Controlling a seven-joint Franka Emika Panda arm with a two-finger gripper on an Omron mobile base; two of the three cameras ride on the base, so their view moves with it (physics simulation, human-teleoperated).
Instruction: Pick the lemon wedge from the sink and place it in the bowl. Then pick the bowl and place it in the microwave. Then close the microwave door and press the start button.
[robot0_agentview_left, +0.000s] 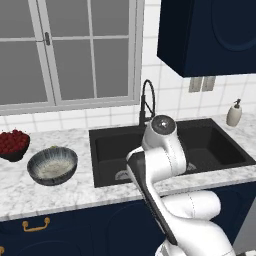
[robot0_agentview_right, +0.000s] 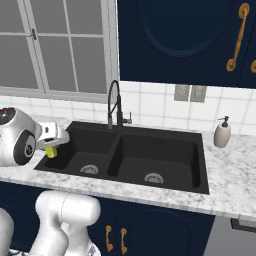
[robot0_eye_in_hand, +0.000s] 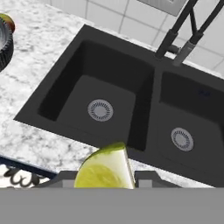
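- We have the small bright yellow lemon wedge (robot0_eye_in_hand: 106, 168) clamped in the gripper (robot0_agentview_right: 51, 148), whose jaws are narrowed onto its two sides; in the hand view the wedge sits right between the dark finger tips.
- In the right base view the wedge hangs above the left-hand rim of the black double-basin sink (robot0_agentview_right: 165, 165), clear of the basin floor, so we judge the pick from the sink to be done.
- The step in hand, as we read it, is the carry: wedge out of the sink and across to the bowl.
- The wide round bowl (robot0_agentview_left: 52, 165), dark grey-blue and streaked outside, pale inside, stands on the marbled white worktop (robot0_agentview_left: 45, 195) to the left of the sink, apart from its rim, and looks empty.
- Left of that bowl, further from the sink, sits a dark bowl of red fruit (robot0_agentview_left: 13, 143); we must not mistake it for the target.
- Next we need to swing the gripper further left from the sink until the wedge is over the bowl's pale interior, lower it, then part the jaws.
- The wedge is far smaller than the bowl, so we expect an easy drop, provided we release low enough that it does not bounce out.
- The bowl's move to the microwave, the door and the start button remain to be done.
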